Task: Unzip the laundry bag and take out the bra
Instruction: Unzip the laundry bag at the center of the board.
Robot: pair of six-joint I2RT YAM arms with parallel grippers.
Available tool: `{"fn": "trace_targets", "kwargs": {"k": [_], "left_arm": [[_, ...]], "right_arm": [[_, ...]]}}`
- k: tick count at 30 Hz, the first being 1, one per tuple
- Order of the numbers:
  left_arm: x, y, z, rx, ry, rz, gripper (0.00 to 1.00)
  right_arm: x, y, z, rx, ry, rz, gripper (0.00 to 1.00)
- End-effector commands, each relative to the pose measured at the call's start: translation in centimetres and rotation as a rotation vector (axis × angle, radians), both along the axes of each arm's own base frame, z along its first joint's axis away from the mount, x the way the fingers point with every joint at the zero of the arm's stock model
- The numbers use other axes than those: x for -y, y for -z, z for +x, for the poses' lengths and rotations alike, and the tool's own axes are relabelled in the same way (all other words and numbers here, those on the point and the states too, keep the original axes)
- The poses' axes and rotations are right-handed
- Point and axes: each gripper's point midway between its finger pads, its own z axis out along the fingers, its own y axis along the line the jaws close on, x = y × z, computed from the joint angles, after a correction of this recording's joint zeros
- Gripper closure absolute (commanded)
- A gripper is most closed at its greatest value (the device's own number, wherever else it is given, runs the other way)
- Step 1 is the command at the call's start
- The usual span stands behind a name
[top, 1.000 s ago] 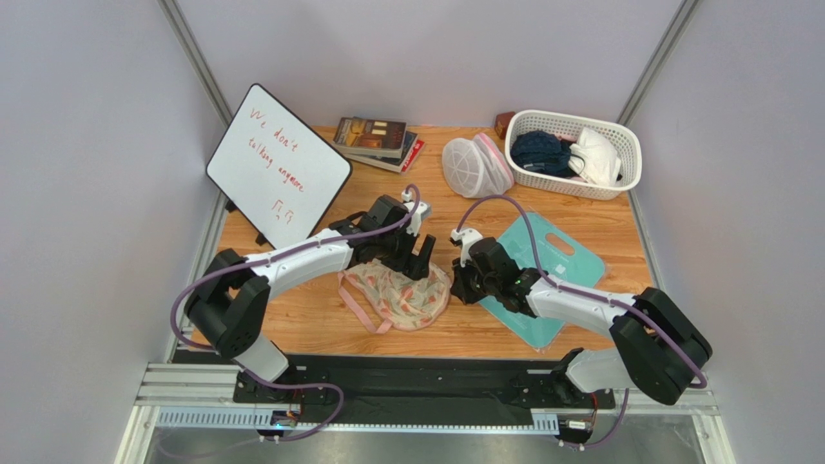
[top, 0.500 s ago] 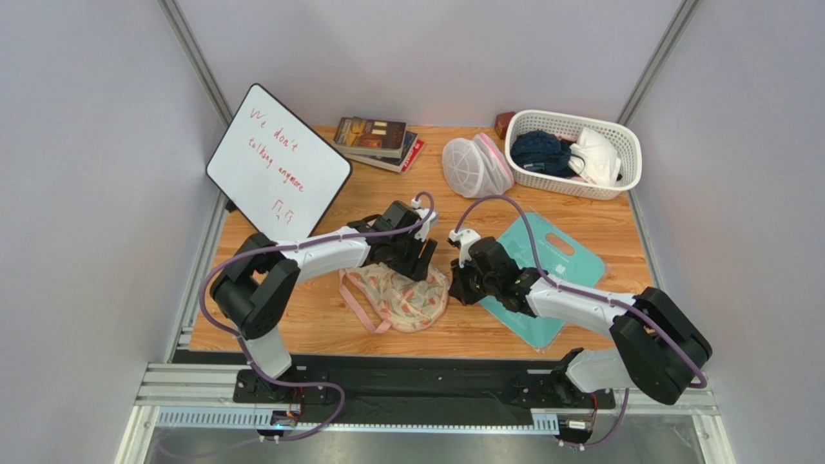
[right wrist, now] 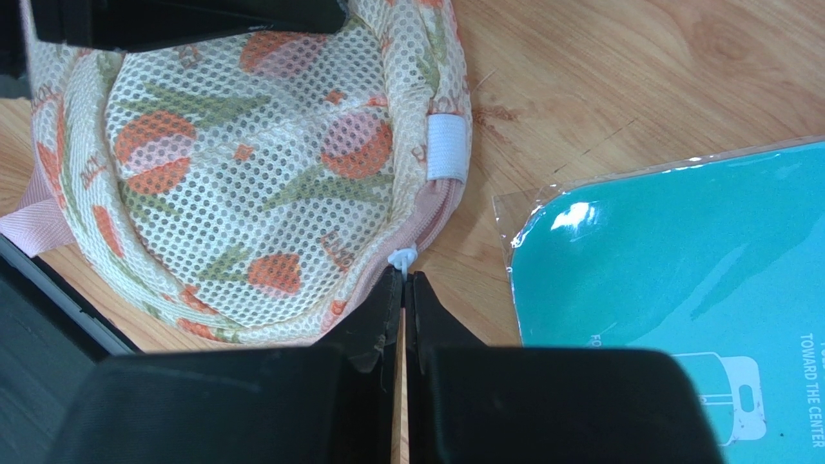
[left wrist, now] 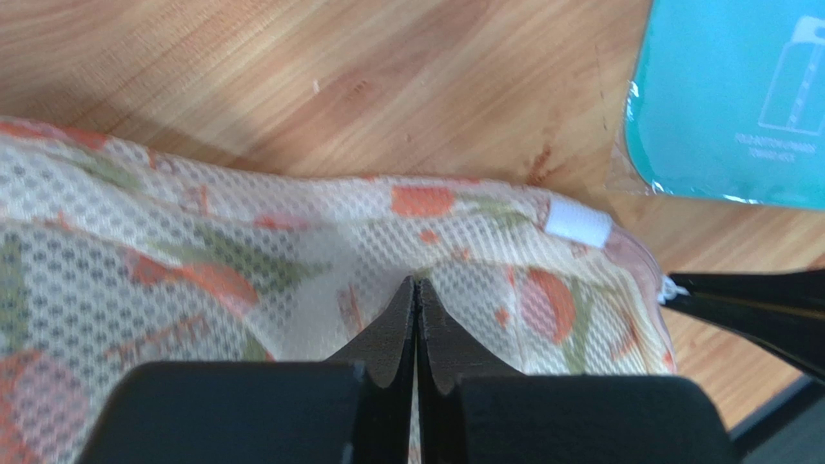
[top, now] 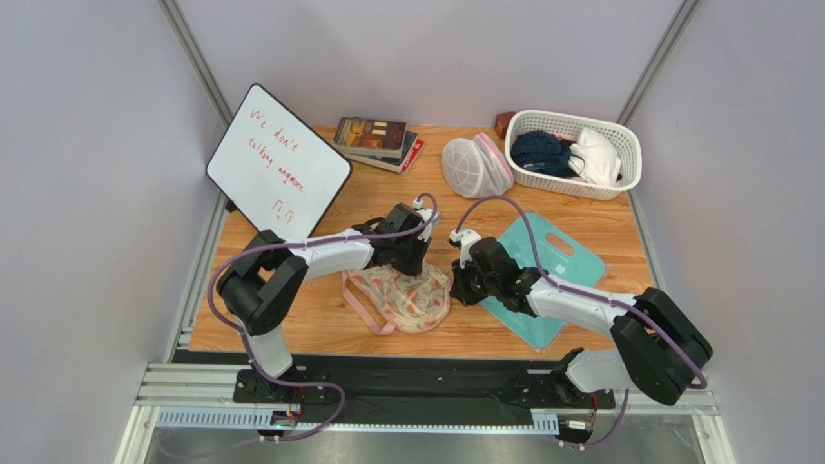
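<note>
Unzipping is the step in hand: no opening shows along the bag's edge, and no bra is out.

**Top external view.** The laundry bag (top: 397, 300) lies flat on the table (top: 320, 333), just ahead of the two arm bases. The left gripper (top: 414, 269) sits on the bag's 1 o'clock corner. The right gripper (top: 458, 288) meets its 3 o'clock edge, beside a teal sheet (top: 552, 266).

**Left wrist view.** The jaws are clenched, tips together on the mesh. A fold of fabric appears pinched between them, though the thin mesh makes this hard to confirm. A white tab (left wrist: 578, 224) lies at 2 o'clock from the tips.

**Right wrist view.** The jaws are clenched on the white zipper pull (right wrist: 401, 258), which protrudes at 12 o'clock from the tips, at the end of the pink zip track (right wrist: 433, 215).

**Next move.** The right gripper should draw the pull along the curved track while the left anchors the bag. The pull must follow the curve, or the fabric is likely to bunch.
</note>
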Motion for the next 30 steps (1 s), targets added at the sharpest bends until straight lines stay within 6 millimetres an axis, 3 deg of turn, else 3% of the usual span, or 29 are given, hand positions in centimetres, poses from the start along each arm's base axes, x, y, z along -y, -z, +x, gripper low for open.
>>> {"fn": "trace_targets", "kwargs": {"k": [1,7,14,30], "left_arm": [[-1.8,3.4,-1.2,-0.065,-0.045,0.102,1.00],[-1.5,3.5,-0.3,-0.080,-0.099,0.087,1.00],[-1.4,3.6,0.4,-0.102,-0.155,0.044,1.00],[-1.5,4.5,1.1,-0.113,-0.270,0.011,1.00]], "right_arm": [[-0.3,-1.4,0.5,0.032,0.005,0.029,1.00],[0.7,-0.7,-0.6,0.002,0.034,0.022,1.00],[0.6,-0.3,-2.1,-0.015,0.028,0.028,1.00],[-2.0,0.3,-6.1,-0.063,0.006,0.055,1.00]]}}
